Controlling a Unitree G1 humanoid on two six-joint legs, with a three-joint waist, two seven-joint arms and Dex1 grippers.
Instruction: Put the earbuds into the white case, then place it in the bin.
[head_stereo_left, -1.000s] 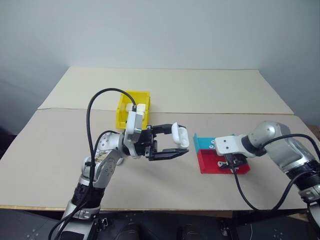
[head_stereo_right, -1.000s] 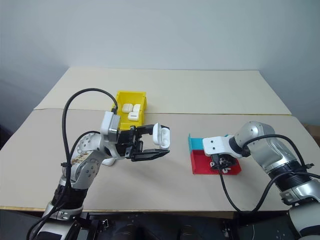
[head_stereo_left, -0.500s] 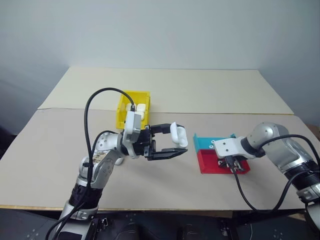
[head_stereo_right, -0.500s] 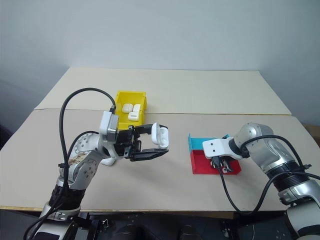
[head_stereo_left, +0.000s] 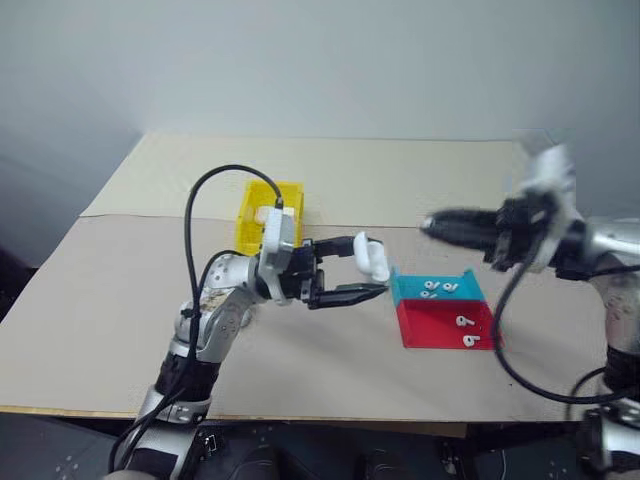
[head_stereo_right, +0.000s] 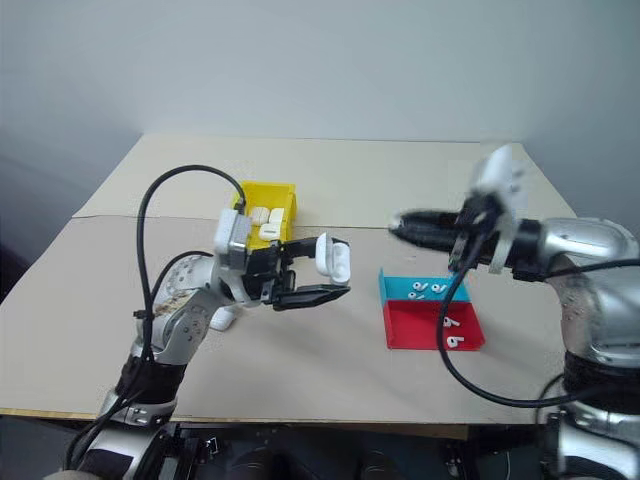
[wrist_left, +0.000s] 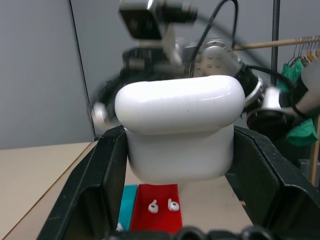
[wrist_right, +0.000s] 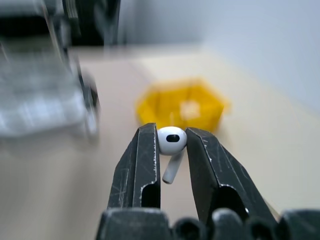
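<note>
A: Beige counter (head_stereo_left: 330, 330), grey wall. Where's the earbud (wrist_right: 171, 141)?

B: Pinched by its head in the right end effector (wrist_right: 172, 150), raised. It looks light, glossy, slippery.

A: And the white case (head_stereo_left: 371, 257)?

B: Clamped across its body by the left end effector (head_stereo_left: 362, 275); rigid.

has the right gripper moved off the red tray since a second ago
Yes. The right gripper has risen off the red tray and now hovers above the cyan tray, pinching an earbud.

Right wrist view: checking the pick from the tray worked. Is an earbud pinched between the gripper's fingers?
Yes, a white earbud sits clamped between the right gripper's two black fingers.
</note>
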